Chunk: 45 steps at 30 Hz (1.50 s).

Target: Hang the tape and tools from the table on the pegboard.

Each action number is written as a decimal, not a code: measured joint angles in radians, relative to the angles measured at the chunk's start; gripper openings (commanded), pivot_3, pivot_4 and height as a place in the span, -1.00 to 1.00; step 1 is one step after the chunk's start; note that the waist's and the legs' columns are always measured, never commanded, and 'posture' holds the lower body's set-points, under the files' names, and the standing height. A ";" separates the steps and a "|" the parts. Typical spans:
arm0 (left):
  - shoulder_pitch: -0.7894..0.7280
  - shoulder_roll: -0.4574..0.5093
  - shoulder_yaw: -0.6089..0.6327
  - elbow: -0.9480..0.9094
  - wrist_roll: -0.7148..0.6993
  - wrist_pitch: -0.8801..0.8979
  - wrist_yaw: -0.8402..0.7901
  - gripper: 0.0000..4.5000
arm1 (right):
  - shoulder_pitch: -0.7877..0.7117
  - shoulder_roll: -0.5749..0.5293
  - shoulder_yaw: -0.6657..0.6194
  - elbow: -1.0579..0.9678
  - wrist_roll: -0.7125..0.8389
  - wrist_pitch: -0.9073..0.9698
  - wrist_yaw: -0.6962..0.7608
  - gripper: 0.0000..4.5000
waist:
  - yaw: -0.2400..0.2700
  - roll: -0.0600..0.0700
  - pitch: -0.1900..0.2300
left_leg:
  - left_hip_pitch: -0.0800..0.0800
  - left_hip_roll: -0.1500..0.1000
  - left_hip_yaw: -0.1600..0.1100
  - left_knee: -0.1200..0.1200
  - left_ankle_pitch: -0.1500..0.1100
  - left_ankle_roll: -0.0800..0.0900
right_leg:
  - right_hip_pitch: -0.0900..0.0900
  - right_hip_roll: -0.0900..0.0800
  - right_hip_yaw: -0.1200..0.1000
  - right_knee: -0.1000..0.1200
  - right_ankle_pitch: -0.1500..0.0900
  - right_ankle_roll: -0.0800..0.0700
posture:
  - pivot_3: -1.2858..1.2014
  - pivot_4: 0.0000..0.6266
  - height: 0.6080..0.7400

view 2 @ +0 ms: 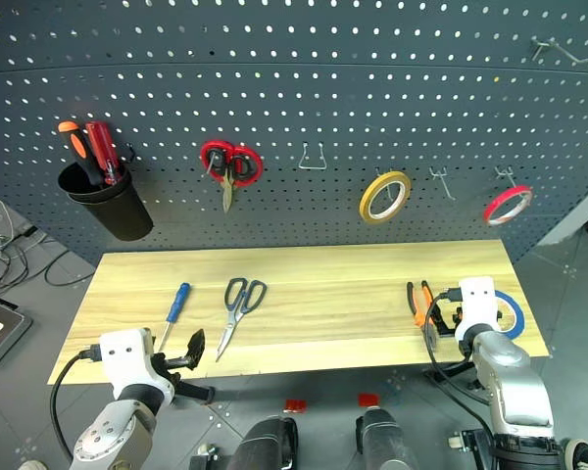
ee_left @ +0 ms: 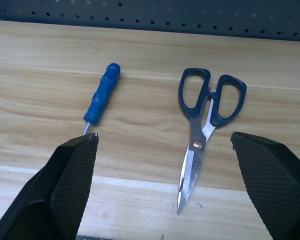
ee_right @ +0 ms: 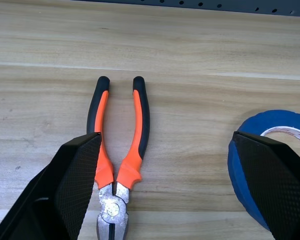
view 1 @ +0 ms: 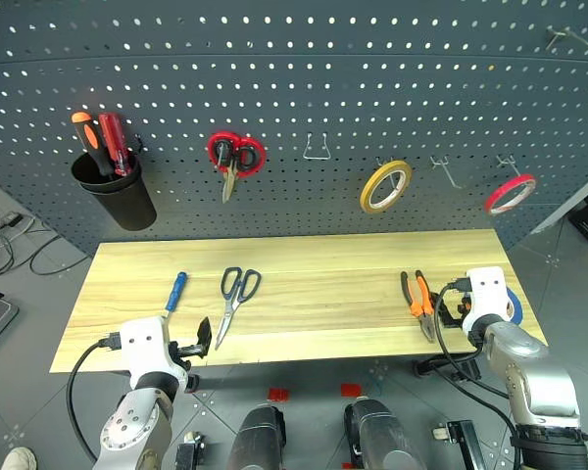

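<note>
On the worktop [view 1: 304,257] we see pliers [ee_right: 118,165], scissors [ee_left: 205,120], screwdriver [ee_left: 102,97], tape [ee_right: 250,170]; both grippers spread wide, empty.

Blue tape [ee_right: 250,145], orange-black pliers [ee_right: 119,150]

Silver-grey arms, white wrist housings, black cables, black textured pincer fingers [ee_left: 70,190]

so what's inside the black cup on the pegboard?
The black cup holds an orange-handled screwdriver and a red-handled screwdriver, handles sticking up. Their shafts and anything else inside are hidden by the cup wall.
</note>
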 measured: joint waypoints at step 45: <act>-0.020 -0.022 0.009 0.004 0.006 -0.001 0.042 0.99 | -0.030 0.012 0.004 0.044 -0.002 -0.006 -0.021 1.00 | 0.012 0.000 0.000 | 0.000 0.000 0.000 0.000 0.000 0.000 | 0.000 0.000 0.000 0.000 0.000 0.000 | -0.02 -0.23 1.00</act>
